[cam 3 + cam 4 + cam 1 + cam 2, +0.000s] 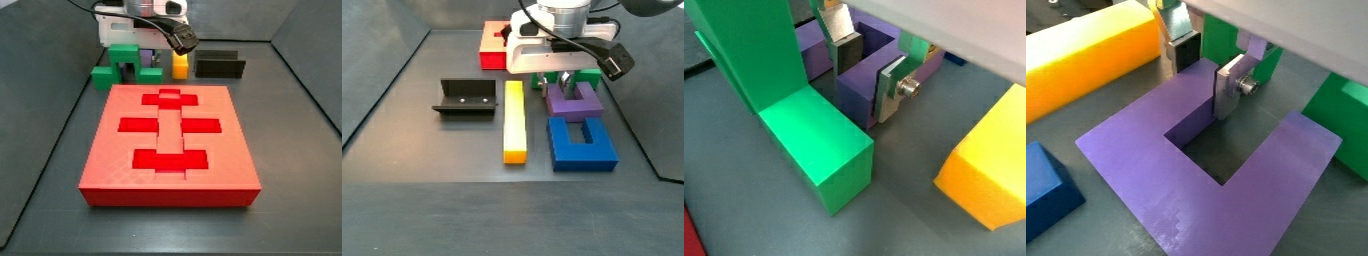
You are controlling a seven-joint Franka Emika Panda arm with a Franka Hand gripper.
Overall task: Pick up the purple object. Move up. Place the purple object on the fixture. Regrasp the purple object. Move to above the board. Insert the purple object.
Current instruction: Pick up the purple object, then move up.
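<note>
The purple object [1146,160] is a U-shaped block lying flat on the floor, between a green block and the blue block in a side view [572,102]. My gripper [1204,85] is down over one of its arms. One finger stands outside the arm and the other inside the U's gap, and both pads press on the arm [855,95]. In a side view the gripper [569,82] is low at the block's far end. The black fixture [465,97] stands apart to the left. The red board [171,130] lies flat with its cutouts facing up.
A tall green block [811,130] stands close beside the gripper, behind the purple one. A long yellow bar [513,120] lies alongside. The blue block [583,145] lies just in front. The floor is walled by dark panels.
</note>
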